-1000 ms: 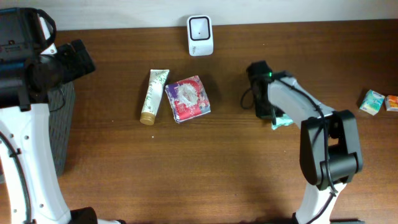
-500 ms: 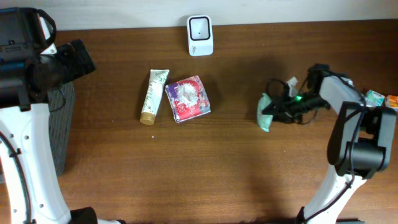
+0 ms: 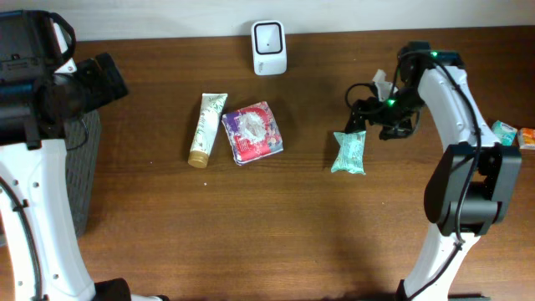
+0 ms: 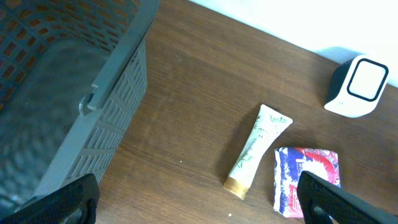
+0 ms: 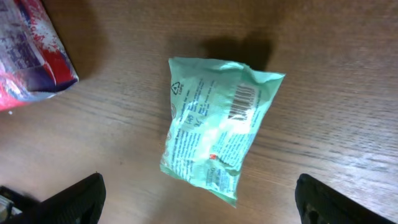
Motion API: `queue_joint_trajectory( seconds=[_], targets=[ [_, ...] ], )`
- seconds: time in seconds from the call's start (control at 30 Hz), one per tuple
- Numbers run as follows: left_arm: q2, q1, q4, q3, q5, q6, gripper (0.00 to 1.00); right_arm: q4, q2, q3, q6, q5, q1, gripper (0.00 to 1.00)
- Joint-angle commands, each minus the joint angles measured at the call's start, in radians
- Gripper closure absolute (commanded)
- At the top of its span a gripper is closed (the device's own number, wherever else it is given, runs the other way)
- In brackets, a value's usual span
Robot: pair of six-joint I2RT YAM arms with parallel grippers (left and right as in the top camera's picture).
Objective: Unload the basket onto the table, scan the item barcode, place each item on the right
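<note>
Where the counter [image 3: 251,234] reaches its left end, a grey basket [image 4: 93,93] is seen, and the left fingers [image 4: 68,199] are held wide apart above its rim and the wood beside it, with nothing between them. Further right, a pale tube [image 3: 207,130] is laid almost lengthwise, its gold cap toward the near side, and a red-and-purple packet [image 3: 253,132] is set just beside it. Behind these, at the far edge, a white scanner [image 3: 269,36] is stood with its dark window facing up. Right of the packet and well apart from the scanner, a green pouch [image 3: 349,152] is laid flat on the wood, and its barcode [image 5: 244,99] is turned upward. The right fingers [image 5: 74,199] are spread wide above it; the pouch is gripped by neither and is left free. At the far right edge, two small boxes [image 3: 501,136] are placed near each other.
</note>
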Motion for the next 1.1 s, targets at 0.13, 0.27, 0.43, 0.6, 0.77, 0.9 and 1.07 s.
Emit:
queue_joint_trajectory(
  seconds=[0.13, 0.27, 0.43, 0.6, 0.77, 0.9, 1.07],
  targets=[
    [-0.007, 0.004, 0.000, 0.004, -0.004, -0.006, 0.01, 0.017, 0.008, -0.078, 0.101, 0.076, 0.034, 0.18],
    [-0.007, 0.004, 0.000, 0.004, -0.004, -0.006, 0.01, 0.021, -0.036, -0.013, 0.320, 0.521, 0.275, 0.17],
    [-0.007, 0.004, 0.000, 0.004, -0.004, -0.006, 0.01, 0.038, 0.067, -0.026, 0.607, 1.043, 0.588, 0.17],
    [-0.007, 0.004, 0.000, 0.003, -0.004, -0.006, 0.01, 0.017, 0.196, -0.041, 0.669, 1.097, 0.598, 0.21],
    [-0.007, 0.004, 0.000, 0.004, -0.004, -0.006, 0.01, 0.063, 0.201, -0.146, 0.705, 1.158, 0.558, 0.26],
    [-0.007, 0.004, 0.000, 0.004, -0.004, -0.006, 0.01, 0.156, 0.201, -0.221, 0.656, 1.157, 0.510, 0.64],
    [-0.007, 0.004, 0.000, 0.004, -0.004, -0.006, 0.01, 0.007, 0.173, 0.014, 0.524, 0.931, 0.458, 0.96]
  ],
)
